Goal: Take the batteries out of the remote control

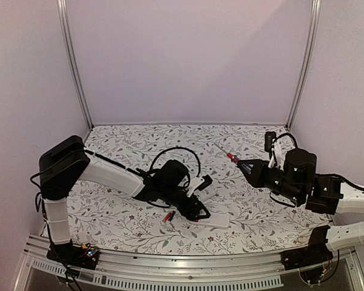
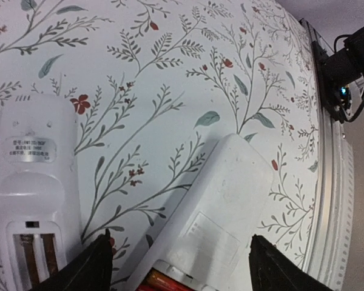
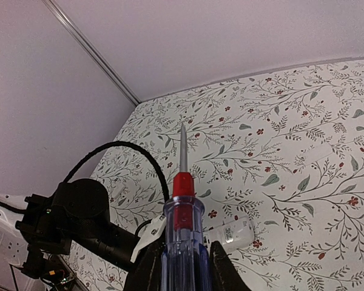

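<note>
The remote control (image 2: 33,194) is a slim white oblong lying flat with a label and a long recess facing up. It also shows in the top view (image 1: 200,184) and the right wrist view (image 3: 233,230). Its recess shows two brownish strips and no red. My left gripper (image 2: 179,242) is open, its fingers either side of the near end of a thick white battery case, beside the remote. Red-orange cylinders (image 2: 164,282) show at that near end. One red and one dark blue battery lie loose left of the left gripper (image 1: 195,210). My right gripper (image 3: 182,260) is shut on the screwdriver (image 3: 183,206), held above the table at the right.
The thick white battery case lies near the table's front edge. The left arm's black cable (image 1: 176,151) loops over the middle. Walls and metal posts (image 1: 76,66) close the back and sides. A metal rail (image 1: 170,270) runs along the front.
</note>
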Robot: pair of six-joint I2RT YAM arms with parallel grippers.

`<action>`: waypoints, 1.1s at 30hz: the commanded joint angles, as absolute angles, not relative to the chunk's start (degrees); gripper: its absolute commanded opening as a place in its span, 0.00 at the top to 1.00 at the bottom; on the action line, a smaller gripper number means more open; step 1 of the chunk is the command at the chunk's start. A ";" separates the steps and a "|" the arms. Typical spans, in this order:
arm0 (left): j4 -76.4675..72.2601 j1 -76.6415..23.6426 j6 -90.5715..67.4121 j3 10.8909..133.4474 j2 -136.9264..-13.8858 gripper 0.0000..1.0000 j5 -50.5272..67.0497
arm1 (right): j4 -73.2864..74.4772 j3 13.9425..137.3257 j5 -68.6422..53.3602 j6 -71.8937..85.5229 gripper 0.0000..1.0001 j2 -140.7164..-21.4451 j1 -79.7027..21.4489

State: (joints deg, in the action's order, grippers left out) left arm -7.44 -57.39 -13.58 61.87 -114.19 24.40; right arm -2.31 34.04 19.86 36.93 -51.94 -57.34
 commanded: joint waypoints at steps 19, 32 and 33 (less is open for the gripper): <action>-11.64 -63.11 -7.49 48.70 -104.00 0.21 15.08 | -2.42 32.98 20.78 37.70 1.00 -51.97 -56.95; -16.30 -64.81 -3.92 48.07 -106.35 0.18 7.91 | -1.85 32.87 20.92 37.74 1.00 -51.16 -56.96; -16.49 -64.94 -3.69 48.10 -106.48 0.18 8.03 | -1.76 32.87 20.96 37.76 1.00 -51.09 -56.95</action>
State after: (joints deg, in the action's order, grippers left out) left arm -14.09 -63.37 -5.74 48.49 -105.14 9.47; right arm -1.61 33.45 19.86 37.52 -52.18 -57.30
